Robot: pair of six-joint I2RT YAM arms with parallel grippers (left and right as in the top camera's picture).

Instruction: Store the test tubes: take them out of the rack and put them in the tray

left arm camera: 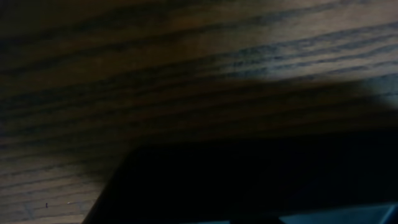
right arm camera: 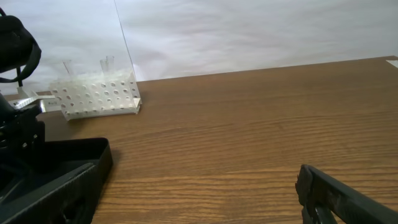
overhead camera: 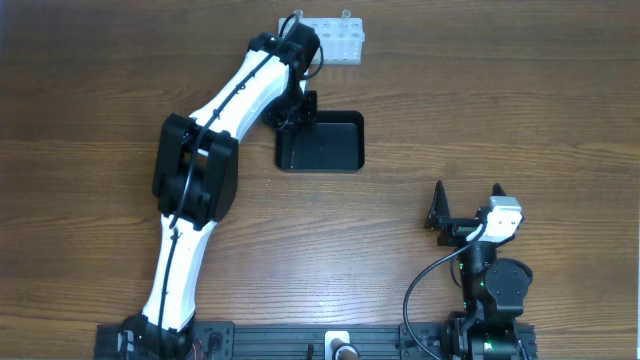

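A clear test tube rack (overhead camera: 332, 38) stands at the table's far edge with two clear tubes (overhead camera: 346, 14) sticking up from it. The rack (right arm camera: 96, 94) and its tubes (right arm camera: 107, 63) also show in the right wrist view. The black tray (overhead camera: 325, 143) lies just in front of the rack. My left gripper (overhead camera: 293, 112) is low over the tray's left end, so the left wrist view looks at the tray's dark edge (left arm camera: 249, 180) from very close. My right gripper (overhead camera: 467, 205) rests open and holds nothing near the right front of the table, far from the tray (right arm camera: 62, 174).
Bare wooden table (overhead camera: 500, 100) surrounds the rack and tray. The left arm (overhead camera: 200, 170) stretches diagonally across the left half of the table. A white wall (right arm camera: 249, 31) rises behind the far edge.
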